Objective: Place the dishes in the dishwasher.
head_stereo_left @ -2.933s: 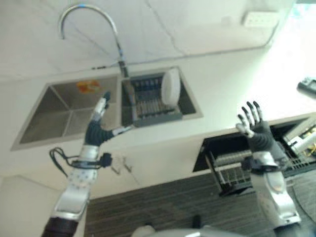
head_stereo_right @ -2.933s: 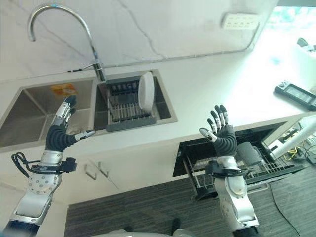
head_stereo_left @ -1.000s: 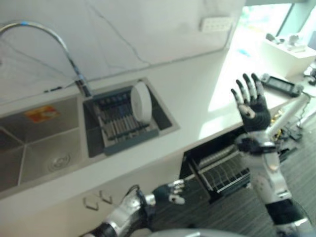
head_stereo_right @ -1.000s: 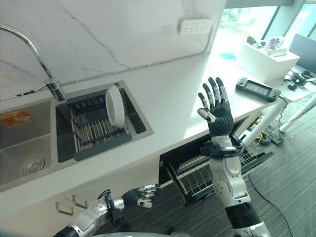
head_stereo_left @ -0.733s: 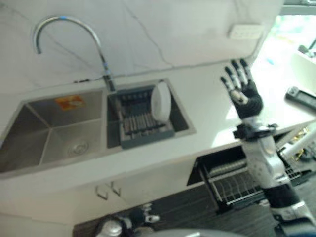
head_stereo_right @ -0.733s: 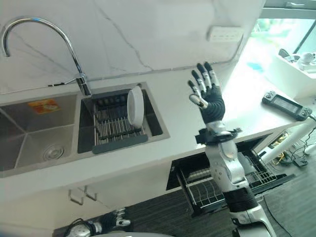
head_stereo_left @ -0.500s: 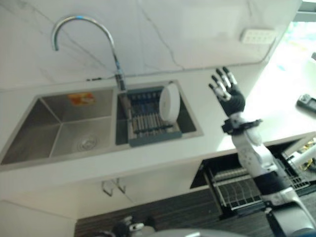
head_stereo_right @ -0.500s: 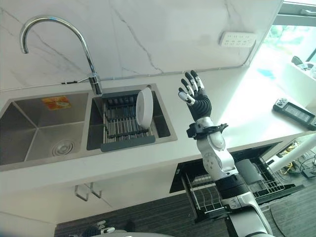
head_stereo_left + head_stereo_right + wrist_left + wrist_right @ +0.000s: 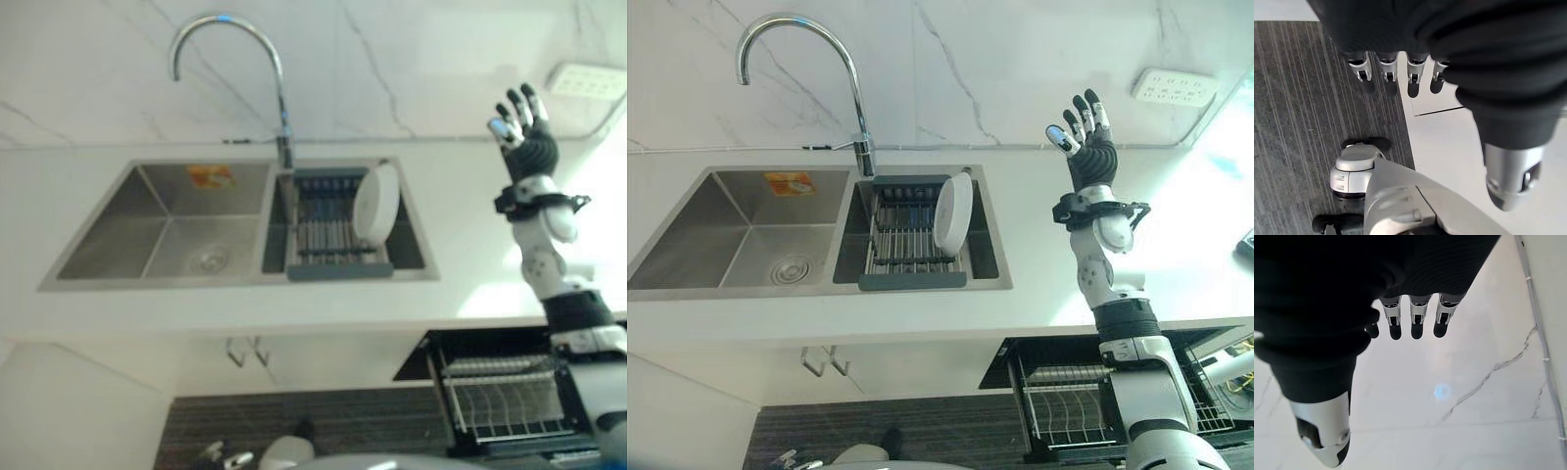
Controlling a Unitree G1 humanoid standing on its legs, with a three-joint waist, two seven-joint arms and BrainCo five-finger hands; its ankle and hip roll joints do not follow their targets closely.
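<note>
A white plate (image 9: 952,212) stands upright in the grey dish rack (image 9: 911,281) in the sink's right basin. My right hand (image 9: 1089,147) is raised high over the counter to the right of the sink, open, fingers (image 9: 1418,316) straight toward the marble wall, holding nothing. My left hand (image 9: 1386,66) hangs low over the dark striped floor, fingers relaxed and empty. The dishwasher (image 9: 1019,354) under the counter is open, its wire rack (image 9: 1068,403) pulled out below my right arm.
A tall curved faucet (image 9: 803,44) rises behind the sink. The left basin (image 9: 735,235) holds an orange sticker. A wall socket (image 9: 1174,88) sits at the upper right. White counter (image 9: 1038,225) runs to the right of the sink. Cabinet handles (image 9: 823,362) hang below.
The camera has swung, so the whole scene shifted. My right hand rose and stays open. My left hand dropped from the sink edge down toward the floor. The plate stays in the rack.
</note>
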